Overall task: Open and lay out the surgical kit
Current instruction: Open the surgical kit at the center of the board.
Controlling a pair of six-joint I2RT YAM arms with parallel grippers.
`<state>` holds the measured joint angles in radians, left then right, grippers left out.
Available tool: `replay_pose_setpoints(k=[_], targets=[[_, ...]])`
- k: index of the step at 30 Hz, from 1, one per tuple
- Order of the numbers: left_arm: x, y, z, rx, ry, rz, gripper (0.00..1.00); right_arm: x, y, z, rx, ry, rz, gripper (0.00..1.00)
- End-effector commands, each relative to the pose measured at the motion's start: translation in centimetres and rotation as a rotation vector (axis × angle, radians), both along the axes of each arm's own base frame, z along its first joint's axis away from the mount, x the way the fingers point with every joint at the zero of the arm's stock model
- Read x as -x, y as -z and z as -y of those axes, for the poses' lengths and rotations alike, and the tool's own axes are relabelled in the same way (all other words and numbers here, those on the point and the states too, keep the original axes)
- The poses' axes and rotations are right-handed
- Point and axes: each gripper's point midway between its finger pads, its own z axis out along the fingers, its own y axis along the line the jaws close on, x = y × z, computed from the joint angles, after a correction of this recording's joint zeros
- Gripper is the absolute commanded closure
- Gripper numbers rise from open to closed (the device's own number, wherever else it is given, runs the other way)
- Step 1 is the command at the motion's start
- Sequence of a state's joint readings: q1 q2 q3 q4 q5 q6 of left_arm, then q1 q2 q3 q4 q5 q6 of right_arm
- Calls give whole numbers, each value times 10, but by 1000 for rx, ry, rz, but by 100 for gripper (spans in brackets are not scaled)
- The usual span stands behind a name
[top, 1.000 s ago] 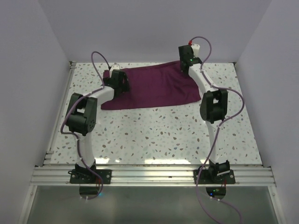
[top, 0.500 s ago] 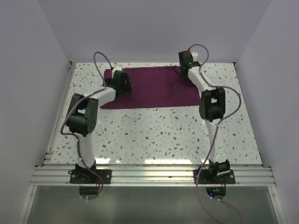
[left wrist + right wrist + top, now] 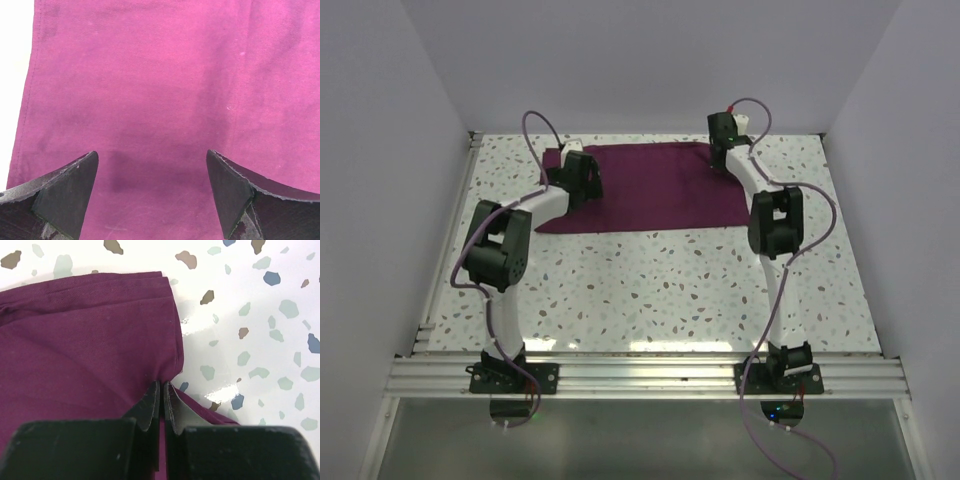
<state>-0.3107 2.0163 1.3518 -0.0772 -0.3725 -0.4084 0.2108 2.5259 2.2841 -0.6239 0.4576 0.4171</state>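
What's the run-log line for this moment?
left hand: open, over cloth wrap | right hand: shut on cloth wrap edge | cloth wrap: flat on table | instruments: none visible

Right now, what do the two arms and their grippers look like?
The left arm and right arm have white links with bulky black joint housings. A thin purple cable loops along each. The left gripper and right gripper have black wedge-shaped fingers.

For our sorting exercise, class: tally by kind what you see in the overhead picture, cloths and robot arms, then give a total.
maroon cloth: 1
robot arms (left arm, right arm): 2
Total: 3
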Motion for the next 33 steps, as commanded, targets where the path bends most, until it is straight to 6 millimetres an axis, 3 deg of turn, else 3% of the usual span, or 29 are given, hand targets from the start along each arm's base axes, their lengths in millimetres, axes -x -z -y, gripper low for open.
replay_pose_setpoints(k=[1, 2, 3, 7, 12, 15, 18, 19, 26, 31, 32, 33], targets=[[-13, -10, 4, -4, -4, 37, 7, -8, -57, -10, -20, -35, 147, 100], [-14, -9, 5, -4, -3, 34, 7, -6, -64, -23, -9, -66, 163, 100], [-15, -8, 6, -3, 0, 34, 7, -6, -85, -28, 5, -81, 207, 100], [-15, -7, 8, 3, 5, 33, 7, 7, -111, -46, 157, -132, 211, 100], [-10, -12, 10, 19, 17, 41, 7, 21, -121, -60, 257, -153, 191, 100], [-8, -15, 11, 32, 21, 50, 7, 38, -112, -72, 287, -193, 144, 100], [-6, -15, 14, 45, 32, 55, 7, 59, -89, -89, 292, -250, 83, 100], [-7, -16, 15, 53, 33, 60, 7, 69, -72, -93, 295, -280, 38, 100], [-2, -12, 17, 71, 43, 48, 7, 116, -6, -135, 329, -427, -144, 100], [-2, -16, 19, 89, 46, 73, 7, 135, -3, -158, 407, -482, -184, 100], [-2, -16, 19, 89, 46, 74, 7, 141, -4, -167, 419, -497, -181, 92], [-1, -16, 18, 88, 45, 73, 7, 144, -13, -170, 427, -494, -164, 78]])
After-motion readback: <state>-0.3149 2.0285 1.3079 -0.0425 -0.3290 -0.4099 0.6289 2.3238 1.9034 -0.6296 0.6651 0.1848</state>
